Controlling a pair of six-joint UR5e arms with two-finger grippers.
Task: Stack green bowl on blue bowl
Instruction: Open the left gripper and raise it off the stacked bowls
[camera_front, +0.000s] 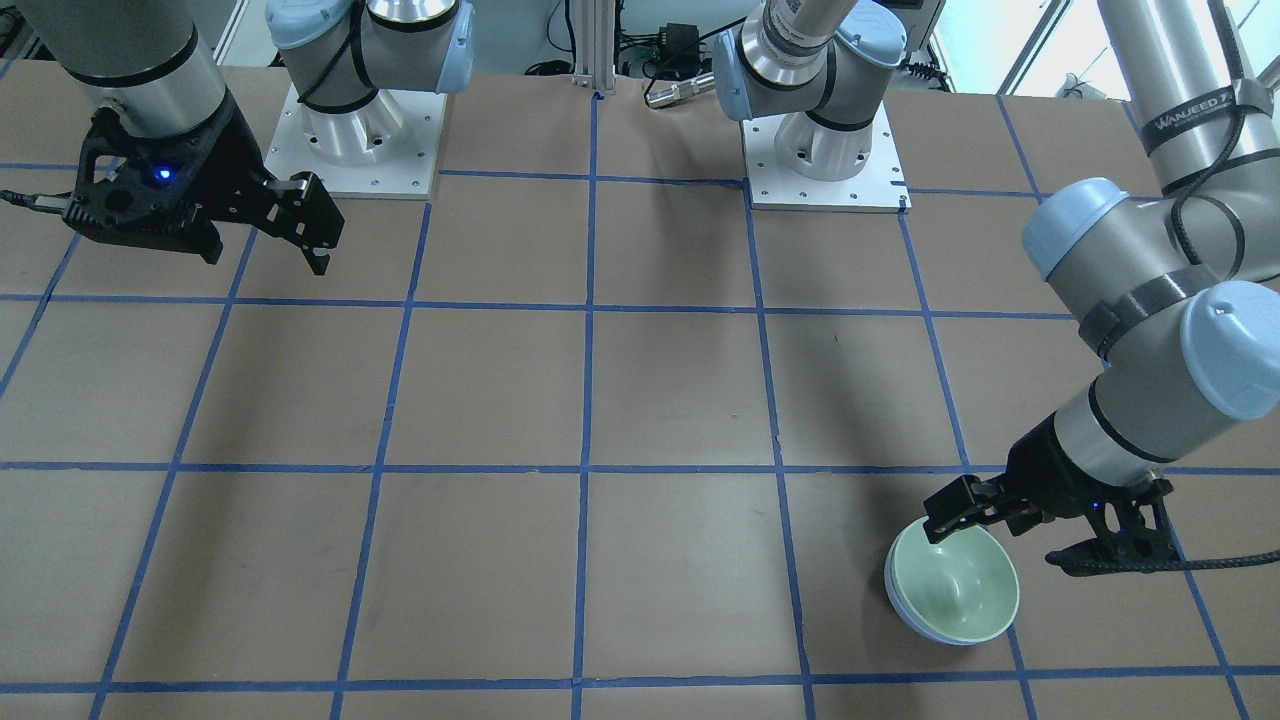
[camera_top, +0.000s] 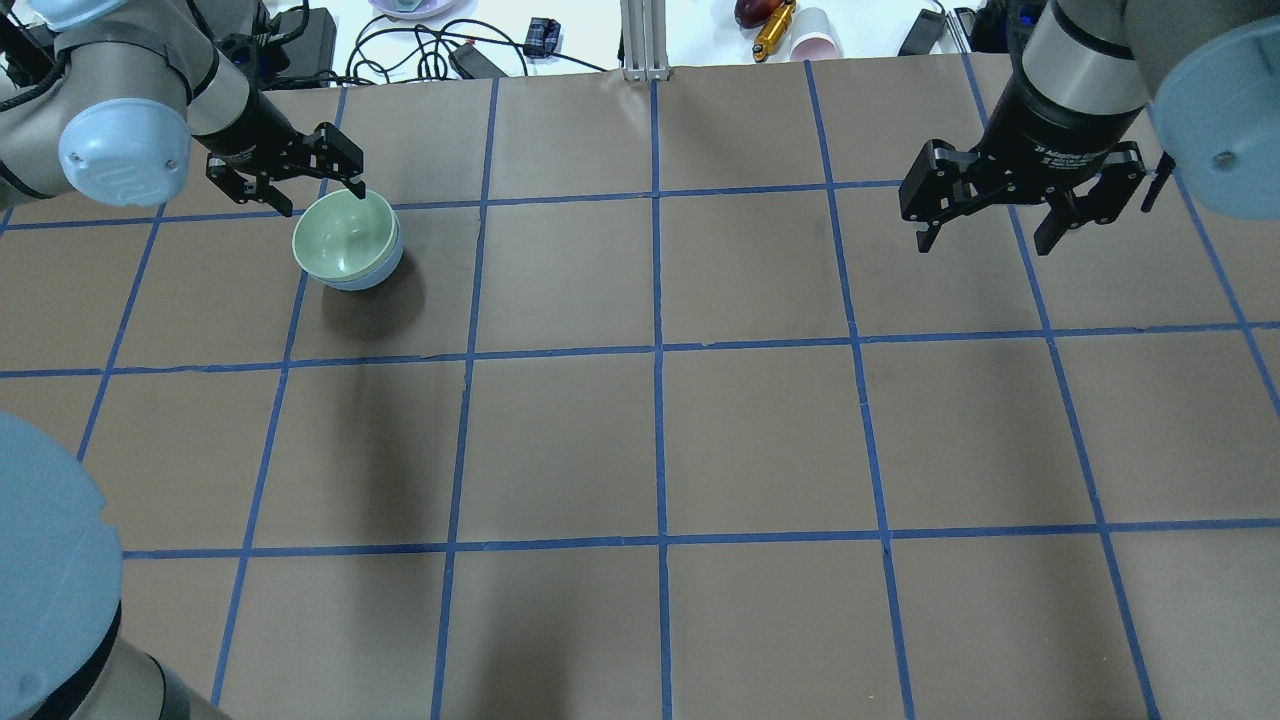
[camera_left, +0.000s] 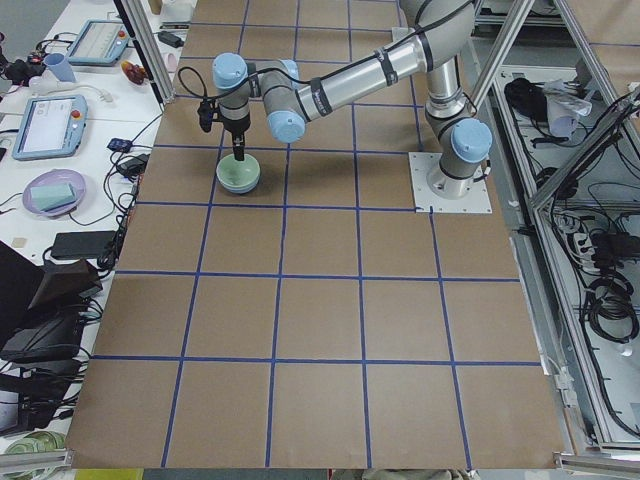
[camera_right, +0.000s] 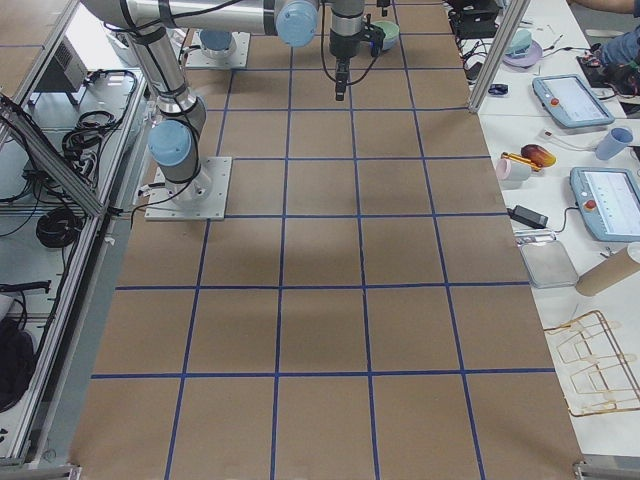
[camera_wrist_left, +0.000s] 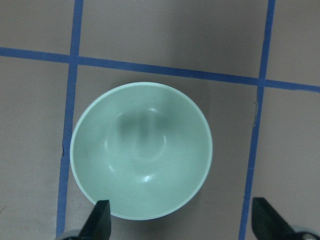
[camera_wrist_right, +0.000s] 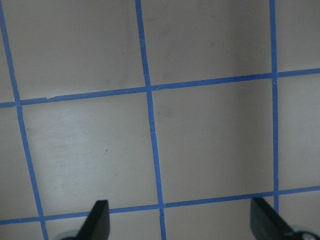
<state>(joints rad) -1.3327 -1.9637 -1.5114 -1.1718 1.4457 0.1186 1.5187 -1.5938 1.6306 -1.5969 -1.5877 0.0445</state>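
Note:
The green bowl sits nested inside the blue bowl, upright on the table at the far left of the overhead view. In the front view only a thin blue edge shows under the green bowl. My left gripper is open and empty, well above the stack. In the left wrist view the green bowl fills the middle, one fingertip overlaps its rim, and the blue bowl is hidden. My right gripper is open and empty, high over the table's far right.
The table is brown with a grid of blue tape. Cables, a cup and small items lie past its far edge. The two arm bases stand on the robot's side. The right wrist view shows only table.

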